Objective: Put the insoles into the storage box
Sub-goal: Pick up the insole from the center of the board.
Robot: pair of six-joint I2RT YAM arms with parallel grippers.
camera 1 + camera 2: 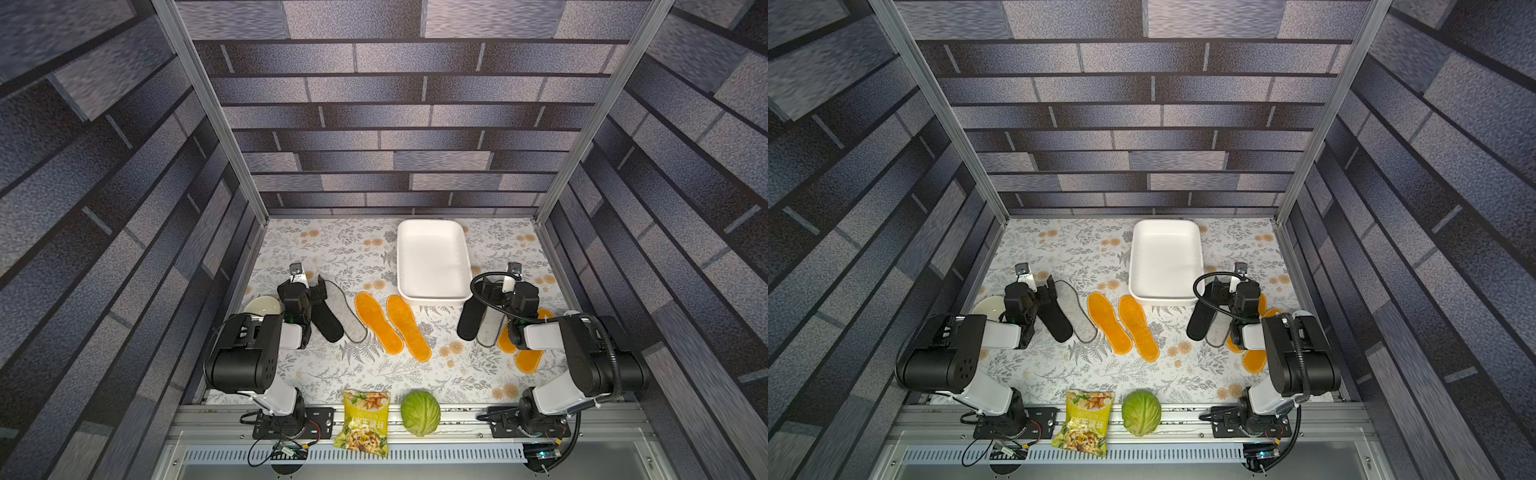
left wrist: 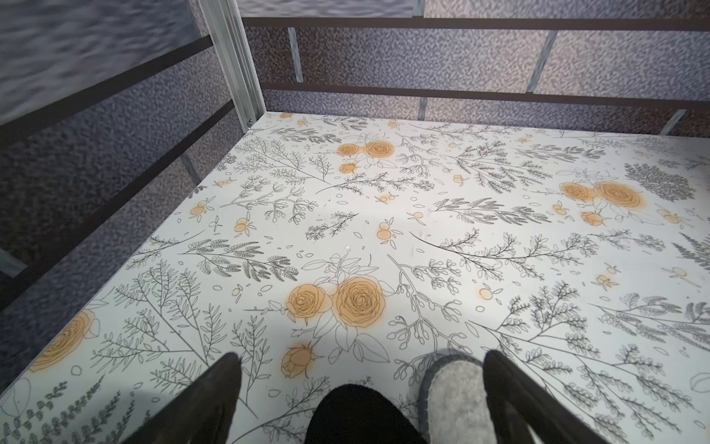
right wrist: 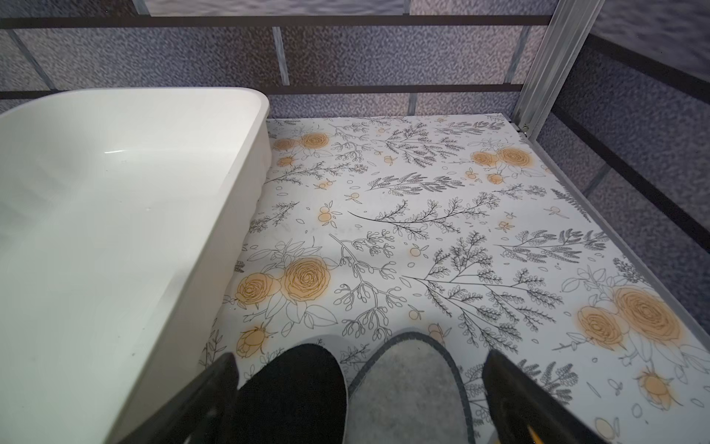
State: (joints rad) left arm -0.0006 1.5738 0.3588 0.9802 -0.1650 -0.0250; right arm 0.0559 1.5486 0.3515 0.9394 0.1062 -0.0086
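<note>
Insoles (image 1: 378, 322) lie flat before the storage box (image 1: 432, 299) rim.

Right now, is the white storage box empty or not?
Empty: the storage box shows only bare white floor in both top views, nothing inside.
</note>
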